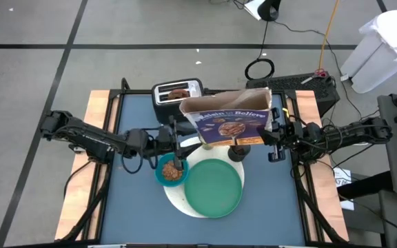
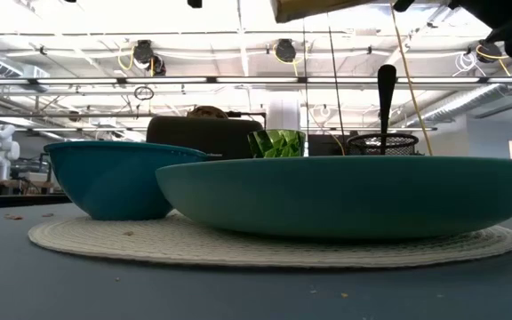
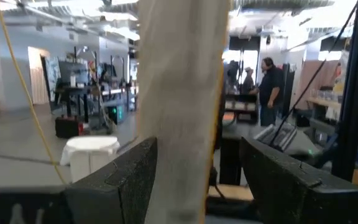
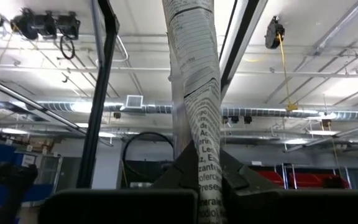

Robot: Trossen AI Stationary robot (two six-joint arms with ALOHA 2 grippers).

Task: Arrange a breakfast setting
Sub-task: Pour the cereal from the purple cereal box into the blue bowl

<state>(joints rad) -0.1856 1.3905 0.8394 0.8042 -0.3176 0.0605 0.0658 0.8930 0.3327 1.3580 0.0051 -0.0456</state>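
Left pincer (image 1: 178, 134) is part open around one end of a purple-and-brown cardboard cereal box (image 1: 229, 118), its fingers (image 3: 120, 180) set apart on either side of the pale box edge. Right pincer (image 1: 276, 131) is clamped tight on the opposite end, printed panel pinched between its fingers (image 4: 179, 171). The box hangs tilted above the dark worktop (image 1: 136, 213), hiding whatever lies directly beneath. The blue bowl (image 1: 171, 171), holding brown cereal, touches the large green plate (image 1: 214, 187); both rest on a white round woven mat (image 2: 265, 242). A silver toaster (image 1: 178, 91) stands behind, partly masked.
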